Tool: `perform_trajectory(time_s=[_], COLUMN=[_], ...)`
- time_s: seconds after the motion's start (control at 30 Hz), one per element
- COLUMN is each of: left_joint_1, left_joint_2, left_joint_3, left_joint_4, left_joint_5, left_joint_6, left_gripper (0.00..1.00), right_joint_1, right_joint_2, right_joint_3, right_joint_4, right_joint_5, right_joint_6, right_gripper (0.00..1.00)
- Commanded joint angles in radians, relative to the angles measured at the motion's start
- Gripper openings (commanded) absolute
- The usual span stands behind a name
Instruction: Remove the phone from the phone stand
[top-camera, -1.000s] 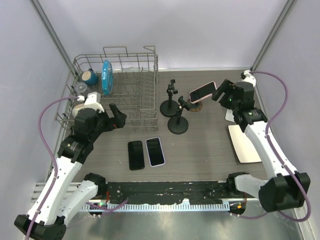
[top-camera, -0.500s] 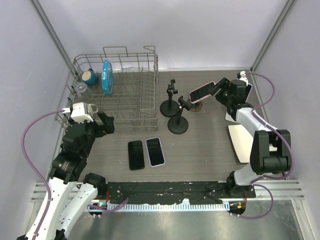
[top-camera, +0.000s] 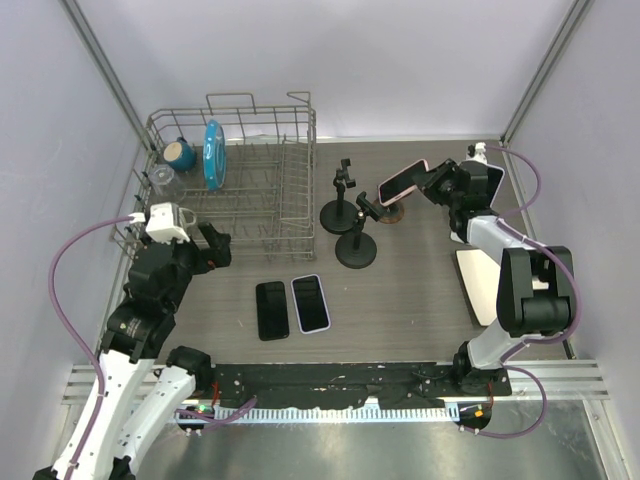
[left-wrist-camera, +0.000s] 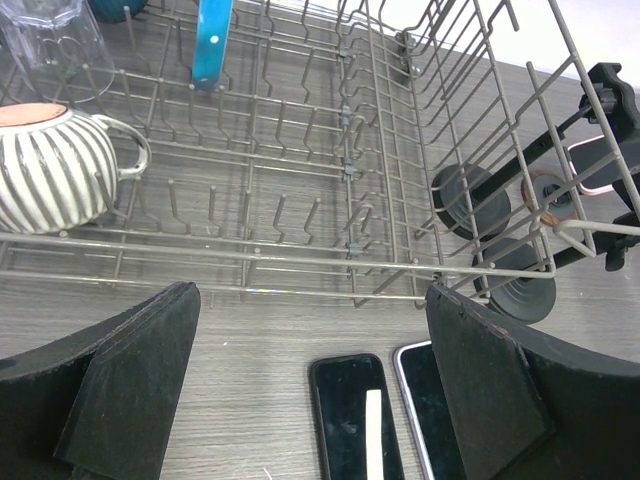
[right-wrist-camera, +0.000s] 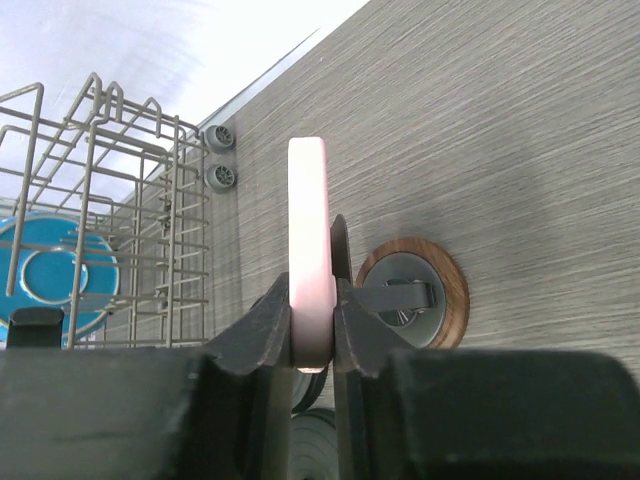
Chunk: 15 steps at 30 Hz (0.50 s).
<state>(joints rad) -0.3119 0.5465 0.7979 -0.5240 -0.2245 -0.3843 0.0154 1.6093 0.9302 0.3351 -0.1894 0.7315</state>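
- Left gripper (left-wrist-camera: 315, 372) hangs with its jaws wide apart and empty, over two flat spare phones (left-wrist-camera: 352, 420) on the grey wood-grain table (left-wrist-camera: 250, 400).
- Right gripper (right-wrist-camera: 310, 312) is clamped across the faces of the pink phone (right-wrist-camera: 308, 230), seen edge-on; probably a stiff, smooth, light slab, slippery and breakable; gripping flat across the faces seems sound.
- The phone sits just over the phone stand (right-wrist-camera: 412, 292), which has a round, wood-rimmed base; whether it has cleared the cradle I cannot tell.

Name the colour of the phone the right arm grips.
Pink phone; clearest in the right wrist view.
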Motion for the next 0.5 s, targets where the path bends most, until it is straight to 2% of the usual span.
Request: perform_trajectory(time_s=[0.0, 0.03, 0.07, 0.47], left_joint_1=[0.007, 0.008, 0.008, 0.011], left_joint_2=[0.004, 0.007, 0.006, 0.006], left_joint_3=[-0.005, -0.005, -0.006, -0.012], left_joint_4=[0.028, 0.03, 0.03, 0.039], left_joint_5=[0.027, 0.03, 0.031, 0.054], left_joint_6=[0.016, 0.015, 0.015, 0.018], left_gripper=[1.0, 1.0, 1.0, 1.0], right_joint_1=[-0.002, -0.002, -0.003, -0.003], right_joint_2=[-0.057, -0.063, -0.071, -0.221], right_joint_3=[0.016, 0.028, 0.035, 0.117], right_joint_4=[0.048, 0.039, 0.036, -0.03], right_joint_5=[-0.019, -0.022, -0.025, -0.033], right_joint_6=[-0.02, -0.027, -0.029, -0.093], right_gripper=[0.1, 0.03, 0.01, 0.01])
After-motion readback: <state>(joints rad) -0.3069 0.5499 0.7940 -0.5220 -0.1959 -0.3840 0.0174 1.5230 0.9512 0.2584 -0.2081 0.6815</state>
